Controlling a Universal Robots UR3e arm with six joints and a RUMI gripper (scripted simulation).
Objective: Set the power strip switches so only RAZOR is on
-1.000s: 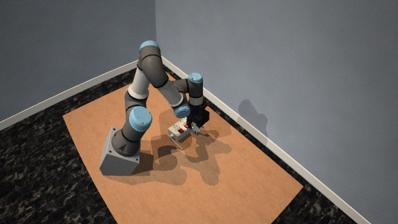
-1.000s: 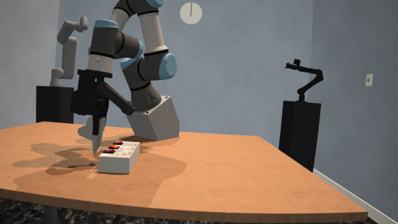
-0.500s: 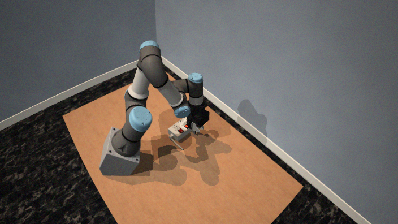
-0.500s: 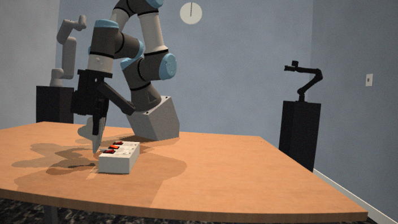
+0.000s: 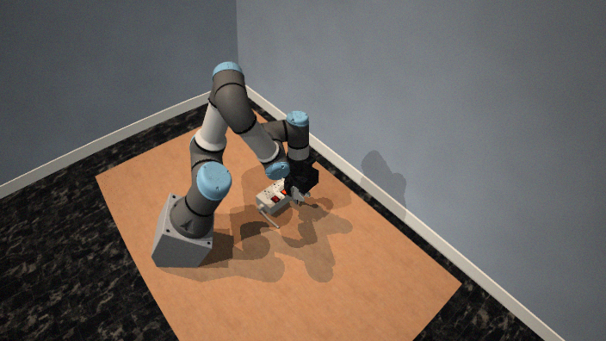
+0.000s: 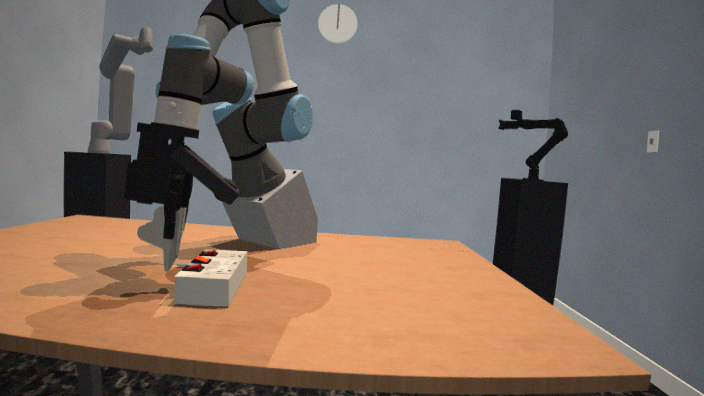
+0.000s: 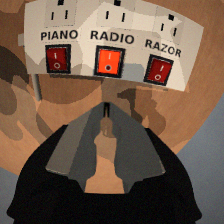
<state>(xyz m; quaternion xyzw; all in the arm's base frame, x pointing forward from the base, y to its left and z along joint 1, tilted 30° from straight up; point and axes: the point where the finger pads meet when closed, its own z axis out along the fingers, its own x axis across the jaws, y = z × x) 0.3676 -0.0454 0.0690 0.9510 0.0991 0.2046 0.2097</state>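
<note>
The white power strip point(image 7: 112, 42) lies right way up on the wooden table, also in the top view point(image 5: 274, 197) and the exterior view point(image 6: 211, 278). It has three red rocker switches: PIANO point(image 7: 57, 58) is dark, RADIO point(image 7: 109, 61) is lit bright orange, RAZOR point(image 7: 158, 70) is dark. My gripper point(image 7: 106, 103) is shut and empty. Its tips point(image 6: 170, 260) point down just beside the strip's switch side, in line with the RADIO switch, close above it. A short grey cable stub point(image 5: 268, 216) sticks out of the strip's end.
The arm's grey base block point(image 5: 181, 241) stands on the table near the strip. The table edge and the wall skirting point(image 5: 387, 202) run close behind the gripper. Two other robot arms on black pedestals point(image 6: 530, 235) stand off the table.
</note>
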